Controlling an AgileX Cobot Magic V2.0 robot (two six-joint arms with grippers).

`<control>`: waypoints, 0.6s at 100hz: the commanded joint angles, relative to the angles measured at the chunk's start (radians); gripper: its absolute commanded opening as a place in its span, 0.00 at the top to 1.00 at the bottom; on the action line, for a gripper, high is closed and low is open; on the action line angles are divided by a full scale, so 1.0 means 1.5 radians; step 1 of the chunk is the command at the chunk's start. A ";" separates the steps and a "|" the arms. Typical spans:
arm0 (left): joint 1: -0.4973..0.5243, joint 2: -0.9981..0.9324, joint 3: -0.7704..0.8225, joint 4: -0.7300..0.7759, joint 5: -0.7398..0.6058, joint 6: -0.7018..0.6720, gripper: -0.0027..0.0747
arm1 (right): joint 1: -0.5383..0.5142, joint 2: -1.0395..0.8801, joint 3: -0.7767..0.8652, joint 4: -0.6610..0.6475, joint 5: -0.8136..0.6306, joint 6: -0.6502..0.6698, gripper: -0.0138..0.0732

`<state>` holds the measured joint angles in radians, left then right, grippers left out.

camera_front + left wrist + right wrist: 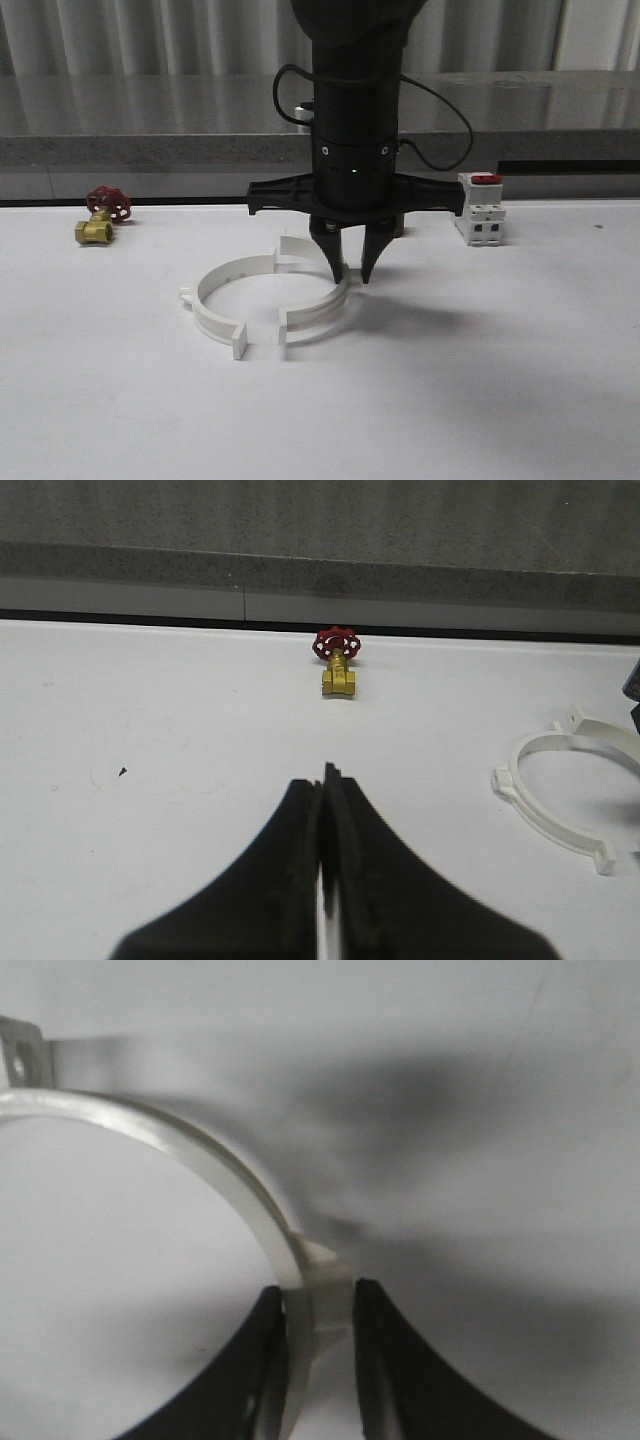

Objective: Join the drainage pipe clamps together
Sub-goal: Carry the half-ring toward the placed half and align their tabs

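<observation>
My right end effector (pixel 352 272) pinches the right clamp half (pixel 318 305) at its outer lug; the left clamp half (pixel 225 290) lies just beside it, ends apart. My left end effector (pixel 325 825) is closed, empty. A brass valve (pixel 98 216) and a white switch (pixel 480 208) sit well apart on the counter (pixel 500 400).

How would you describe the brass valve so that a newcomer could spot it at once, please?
On the white table, look to the far left edge near the grey ledge, well away from the white clamp halves. The brass valve is the small gold-coloured fitting with a dark red handwheel, the only metallic item there.
</observation>
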<state>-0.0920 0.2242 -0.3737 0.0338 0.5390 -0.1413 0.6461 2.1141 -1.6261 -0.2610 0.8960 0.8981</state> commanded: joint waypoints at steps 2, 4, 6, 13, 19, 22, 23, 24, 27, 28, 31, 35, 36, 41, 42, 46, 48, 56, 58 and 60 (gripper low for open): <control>0.002 0.006 -0.019 -0.001 -0.051 -0.001 0.99 | 0.001 -0.030 -0.025 -0.018 0.008 0.012 0.73; 0.002 0.006 -0.019 -0.001 -0.051 -0.001 0.99 | 0.001 -0.029 -0.026 -0.018 0.011 0.012 0.73; 0.002 0.006 -0.019 -0.001 -0.051 -0.001 0.99 | 0.001 -0.028 -0.026 -0.018 0.012 0.013 0.73; 0.002 0.006 -0.019 -0.001 -0.051 -0.001 0.99 | 0.001 -0.028 -0.026 -0.018 0.011 0.016 0.73; 0.002 0.006 -0.019 -0.001 -0.051 -0.001 0.99 | 0.002 -0.028 -0.026 -0.018 0.008 0.023 0.73; 0.002 0.006 -0.019 -0.001 -0.051 -0.001 0.99 | 0.003 -0.028 -0.026 -0.018 0.008 0.026 0.73; 0.002 0.006 -0.019 -0.001 -0.051 -0.001 0.99 | 0.003 -0.028 -0.026 -0.018 0.008 0.028 0.73; 0.002 0.006 -0.019 -0.001 -0.051 -0.001 0.99 | 0.004 -0.028 -0.026 -0.018 0.008 0.029 0.73; 0.002 0.006 -0.019 -0.001 -0.051 -0.001 0.99 | 0.004 -0.028 -0.026 -0.018 0.008 0.033 0.73; 0.002 0.006 -0.019 -0.001 -0.051 -0.001 0.99 | 0.004 -0.028 -0.026 -0.018 0.007 0.035 0.73; 0.002 0.006 -0.019 -0.001 -0.051 -0.001 0.99 | 0.006 -0.028 -0.026 -0.018 0.003 0.037 0.73; 0.002 0.006 -0.019 -0.001 -0.051 -0.001 0.99 | 0.006 -0.028 -0.026 -0.018 -0.001 0.041 0.73; 0.002 0.006 -0.019 -0.001 -0.051 -0.001 0.99 | 0.007 -0.028 -0.026 -0.018 -0.003 0.042 0.73; 0.002 0.006 -0.019 -0.001 -0.051 -0.001 0.99 | 0.008 -0.028 -0.026 -0.018 -0.010 0.043 0.73; 0.002 0.006 -0.019 -0.001 -0.051 -0.001 0.99 | 0.008 -0.028 -0.026 -0.018 -0.012 0.044 0.73; 0.002 0.006 -0.019 -0.001 -0.051 -0.001 0.99 | 0.010 -0.028 -0.026 -0.018 -0.016 0.047 0.73; 0.002 0.006 -0.019 -0.001 -0.051 -0.001 0.99 | 0.010 -0.028 -0.026 -0.018 -0.019 0.050 0.73; 0.002 0.006 -0.019 -0.001 -0.051 -0.001 0.99 | 0.011 -0.028 -0.026 -0.018 -0.025 0.063 0.73; 0.002 0.006 -0.019 -0.001 -0.051 -0.001 0.99 | 0.011 -0.028 -0.026 -0.018 -0.026 0.066 0.73; 0.002 0.006 -0.019 -0.001 -0.051 -0.001 0.99 | 0.011 -0.028 -0.026 -0.018 -0.027 0.067 0.73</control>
<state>-0.0920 0.2242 -0.3737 0.0338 0.5390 -0.1413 0.6610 2.1309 -1.6333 -0.2610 0.8832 0.9789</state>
